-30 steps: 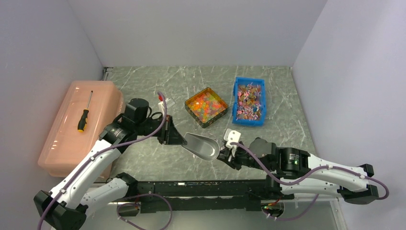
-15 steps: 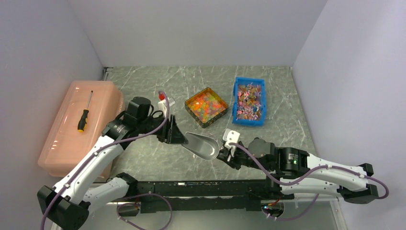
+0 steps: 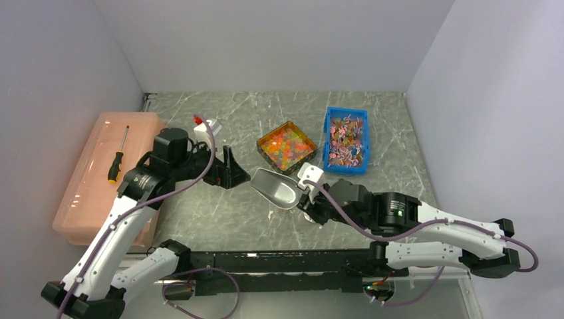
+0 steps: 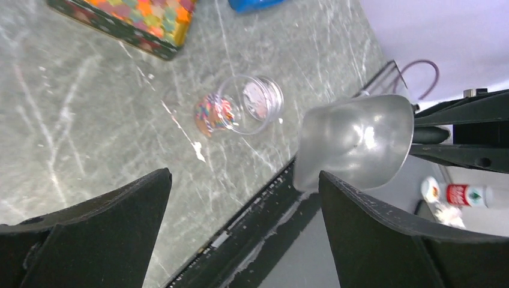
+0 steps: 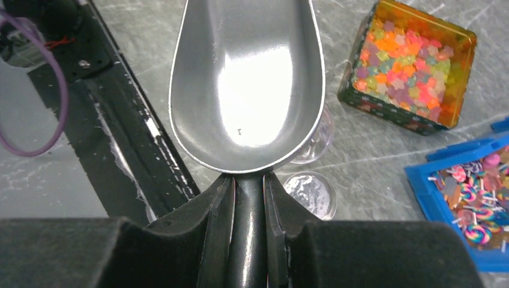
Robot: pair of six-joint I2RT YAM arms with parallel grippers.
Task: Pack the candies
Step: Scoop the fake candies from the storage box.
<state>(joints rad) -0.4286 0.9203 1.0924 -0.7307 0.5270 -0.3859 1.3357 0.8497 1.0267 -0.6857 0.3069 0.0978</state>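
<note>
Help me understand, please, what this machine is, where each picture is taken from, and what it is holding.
Two robot arms are bolted at a table's near edge. One picture looks down from above; the other two come from wrist cameras. The left gripper is open and empty; the right gripper is shut on the handle of an empty metal scoop. The table holds a tin of candies, a blue bin of lollipops, a clear jar holding a few candies, and a pink box with a screwdriver on top.
</note>
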